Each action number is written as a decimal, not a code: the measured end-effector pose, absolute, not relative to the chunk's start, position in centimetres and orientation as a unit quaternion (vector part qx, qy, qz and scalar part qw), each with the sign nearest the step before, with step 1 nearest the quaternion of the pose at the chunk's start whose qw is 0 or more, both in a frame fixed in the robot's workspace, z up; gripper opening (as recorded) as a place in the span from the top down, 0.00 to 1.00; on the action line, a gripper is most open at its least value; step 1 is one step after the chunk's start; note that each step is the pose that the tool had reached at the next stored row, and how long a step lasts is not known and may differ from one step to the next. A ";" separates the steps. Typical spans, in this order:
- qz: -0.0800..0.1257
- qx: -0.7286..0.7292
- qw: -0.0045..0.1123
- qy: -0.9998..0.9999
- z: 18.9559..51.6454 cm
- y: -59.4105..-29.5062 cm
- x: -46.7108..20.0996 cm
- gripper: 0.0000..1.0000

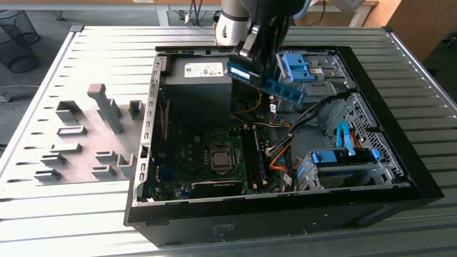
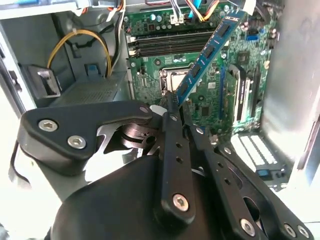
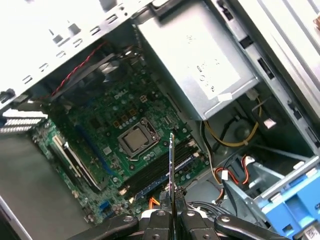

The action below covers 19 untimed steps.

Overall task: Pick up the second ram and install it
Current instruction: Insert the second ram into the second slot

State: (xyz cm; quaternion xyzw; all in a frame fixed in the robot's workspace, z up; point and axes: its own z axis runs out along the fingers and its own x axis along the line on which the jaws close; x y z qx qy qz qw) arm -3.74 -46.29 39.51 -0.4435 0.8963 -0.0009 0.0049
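While we look down from the wrist, our gripper (image 3: 171, 196) has its black fingers (image 3: 180, 197) pressed together on the middle of the ram (image 3: 171, 160), which we see edge-on as a thin line rising over the board (image 3: 125, 130). In the second wrist view the same grip shows from the side: the fingers (image 2: 170, 107) clamp the blue-green ram (image 2: 207, 52) near its middle, and the stick runs slantwise away from them, its dark chips in a row, hanging above the board (image 2: 210, 95) without touching it.

Below the ram we see the processor in its socket (image 3: 135, 139) and, beside it, the long memory slots (image 3: 165, 167); one slot appears to hold a blue stick already, though we cannot be sure. Yellow cables (image 3: 235, 132) curl past the silver power supply (image 3: 205, 70).

From the exterior view the gripper (image 1: 251, 60) stands over the far part of the open case (image 1: 400, 176), and the ram (image 1: 266, 80) hangs tilted in the air, near the power supply (image 1: 196, 80) and just beside the blue drive bracket (image 1: 296, 67). The board (image 1: 207, 155) lies well below it. On the table (image 1: 85, 214) at the exterior view's left, right beside the case, sit the grey holder blocks (image 1: 107, 107).
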 end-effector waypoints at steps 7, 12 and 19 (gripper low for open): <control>-0.001 -0.392 0.005 0.920 39.3 -46.3 -3.7 0.86; -0.001 -0.355 0.005 0.935 39.2 -46.2 -3.7 0.86; -0.002 -0.300 0.005 0.954 39.0 -46.2 -3.7 0.86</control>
